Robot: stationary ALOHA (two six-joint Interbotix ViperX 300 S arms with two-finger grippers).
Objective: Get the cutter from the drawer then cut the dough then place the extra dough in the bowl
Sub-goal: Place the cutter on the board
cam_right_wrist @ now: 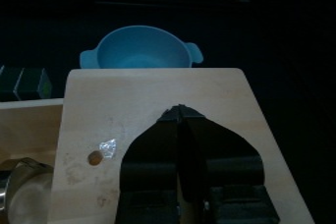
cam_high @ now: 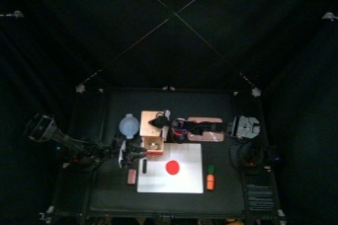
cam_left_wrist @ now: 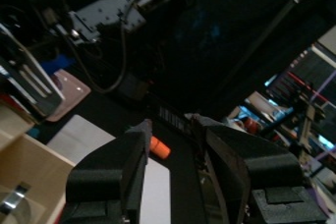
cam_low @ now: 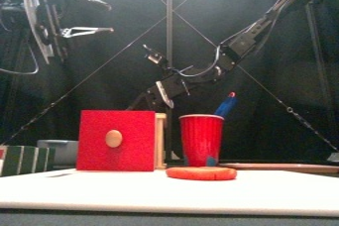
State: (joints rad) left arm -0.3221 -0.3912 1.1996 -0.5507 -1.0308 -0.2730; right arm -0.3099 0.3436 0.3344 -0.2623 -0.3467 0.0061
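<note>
Since the cutter (cam_right_wrist: 19,196) lies low in the open drawer, off to one side of the right gripper (cam_right_wrist: 179,118), whose jaws are pressed together over the wooden box (cam_right_wrist: 144,95), a clean pick likely needs parted jaws lowered straight down. The left gripper (cam_left_wrist: 178,159) is raised high, away from the drawer, jaws apart and empty. The bowl (cam_right_wrist: 141,49) sits beyond the box.

On my bench (cam_high: 99,191) I see the white cutting board (cam_high: 185,184) in front; the wooden box (cam_high: 148,118), blue-grey bowl (cam_high: 128,123) and pink tray (cam_high: 211,122) sit behind it.
</note>
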